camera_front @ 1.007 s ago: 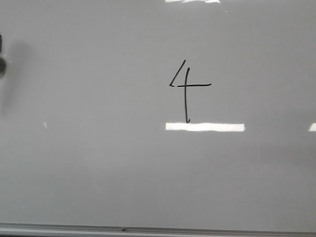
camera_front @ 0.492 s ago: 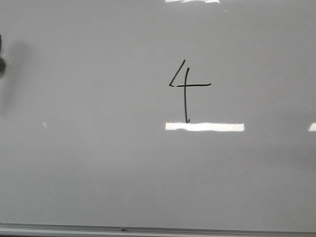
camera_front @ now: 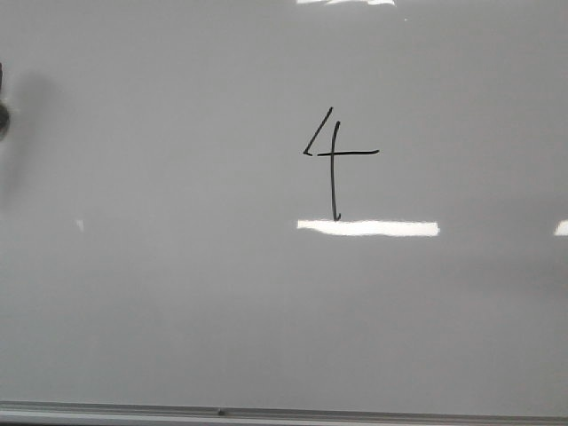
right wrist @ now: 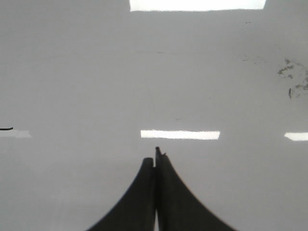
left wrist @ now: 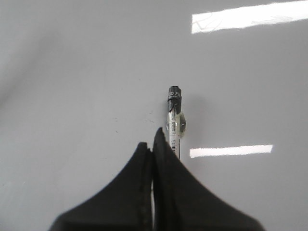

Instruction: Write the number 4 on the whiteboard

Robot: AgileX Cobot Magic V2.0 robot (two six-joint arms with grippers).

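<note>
The number 4 (camera_front: 335,153) is drawn in thin black marker a little right of the middle of the whiteboard (camera_front: 177,293), with an open top, a horizontal bar and a long stem. In the left wrist view my left gripper (left wrist: 153,137) is shut, and a black-tipped marker (left wrist: 173,113) rests on the board beyond its fingertips, not held. My right gripper (right wrist: 155,156) is shut with nothing in it, also over the board. A short black stroke (right wrist: 6,129) shows at the edge of the right wrist view.
The board's thin grey frame edge (camera_front: 266,413) runs along the near side. Bright rectangular reflections (camera_front: 368,228) lie just under the digit. A dark blurred object (camera_front: 3,111) shows at the left edge. Faint grey smudges (right wrist: 293,79) mark the board near the right gripper.
</note>
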